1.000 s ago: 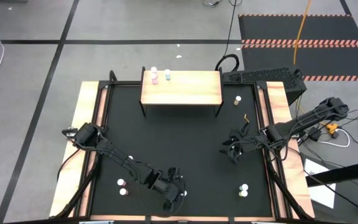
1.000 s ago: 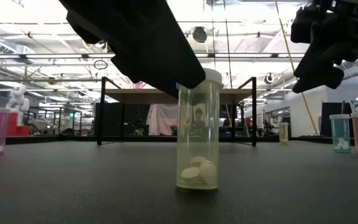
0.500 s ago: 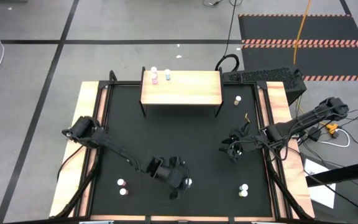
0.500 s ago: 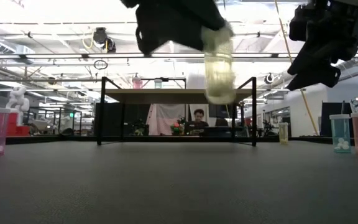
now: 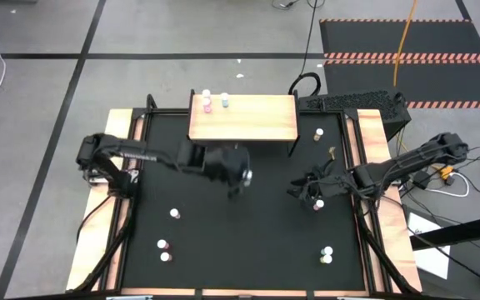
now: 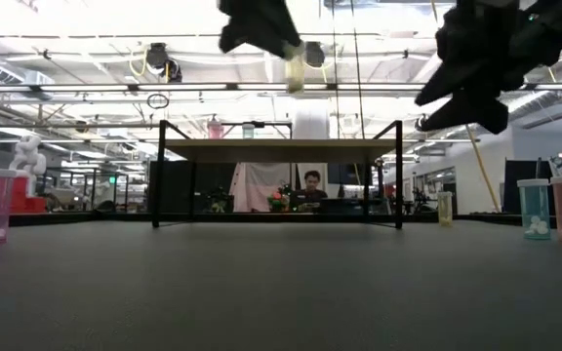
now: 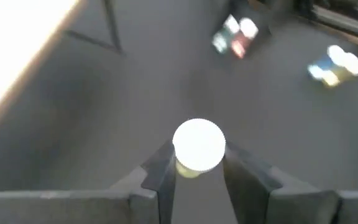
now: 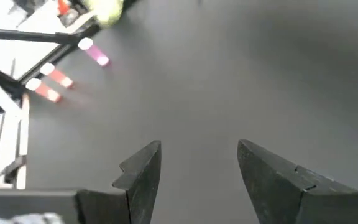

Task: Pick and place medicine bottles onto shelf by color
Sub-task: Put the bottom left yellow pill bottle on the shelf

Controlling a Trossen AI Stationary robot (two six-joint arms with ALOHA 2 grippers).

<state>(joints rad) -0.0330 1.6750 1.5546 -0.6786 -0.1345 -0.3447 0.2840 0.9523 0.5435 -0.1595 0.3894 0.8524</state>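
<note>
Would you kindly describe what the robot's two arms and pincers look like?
Both arms are dark, slim and jointed, with black cables along them. The left pincer and right pincer each have two flat, dark, angular fingers tapering towards the tips; no markings show.

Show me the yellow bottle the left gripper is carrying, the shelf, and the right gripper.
yellow bottle (image 7: pixel 198 144), left wrist view, white cap.
shelf (image 5: pixel 252 118), high view, wooden top.
right gripper (image 8: pixel 197 163), right wrist view, between its open fingertips.

Left gripper (image 5: pixel 242 177), raised above mid-table, was clamped on a yellow bottle (image 7: pixel 197 148); right gripper (image 5: pixel 304 197) hovered with fingers apart.
</note>
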